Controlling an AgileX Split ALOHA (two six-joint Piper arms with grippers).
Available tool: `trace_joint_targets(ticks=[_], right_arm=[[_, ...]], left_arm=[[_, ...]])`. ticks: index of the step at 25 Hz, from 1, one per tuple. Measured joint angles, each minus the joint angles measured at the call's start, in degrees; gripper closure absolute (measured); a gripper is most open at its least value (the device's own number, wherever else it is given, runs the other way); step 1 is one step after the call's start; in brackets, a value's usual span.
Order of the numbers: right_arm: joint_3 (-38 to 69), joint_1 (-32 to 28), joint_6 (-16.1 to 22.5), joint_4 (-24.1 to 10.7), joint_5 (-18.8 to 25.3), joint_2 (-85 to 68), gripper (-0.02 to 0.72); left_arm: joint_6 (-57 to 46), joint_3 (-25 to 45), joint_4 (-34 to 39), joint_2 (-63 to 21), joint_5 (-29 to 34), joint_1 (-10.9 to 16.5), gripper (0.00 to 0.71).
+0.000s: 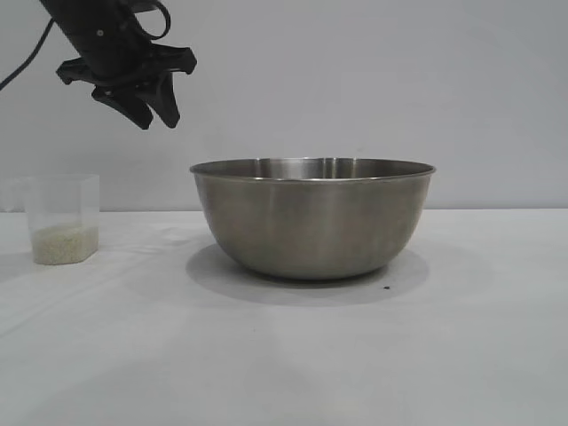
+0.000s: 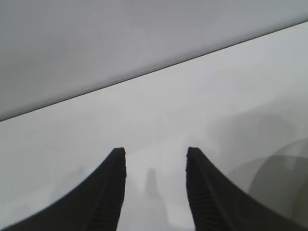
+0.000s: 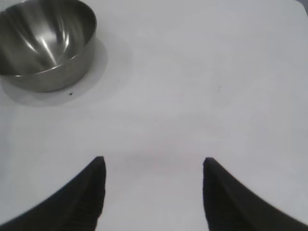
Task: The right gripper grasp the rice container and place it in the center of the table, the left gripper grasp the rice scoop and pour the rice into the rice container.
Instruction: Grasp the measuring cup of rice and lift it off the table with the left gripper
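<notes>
The rice container, a large steel bowl, stands upright at the middle of the white table; it also shows in the right wrist view, empty inside. The rice scoop, a translucent plastic cup, stands at the far left with white rice in its bottom. My left gripper hangs open and empty high above the table, up and to the right of the scoop; in its wrist view only bare table lies between its fingers. My right gripper is open and empty, well away from the bowl, out of the exterior view.
A plain grey wall stands behind the table. A small dark speck lies on the table by the bowl's base. The bowl's edge shows faintly in the left wrist view.
</notes>
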Motion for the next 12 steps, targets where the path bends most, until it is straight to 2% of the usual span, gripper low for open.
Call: trace_joint_targets(ticks=[8,12], right_arm=[[2.66,0.00,-1.16,0.70,-0.10,-6.41,0.293],[2.75,0.00,-4.64,2.76,-0.15,-6.45,0.293]], left_arm=[[0.00,0.00,0.08,0.00,0.00,0.00,0.471],[0.00,0.00,0.08,-0.11,-0.20,0.00,0.471]])
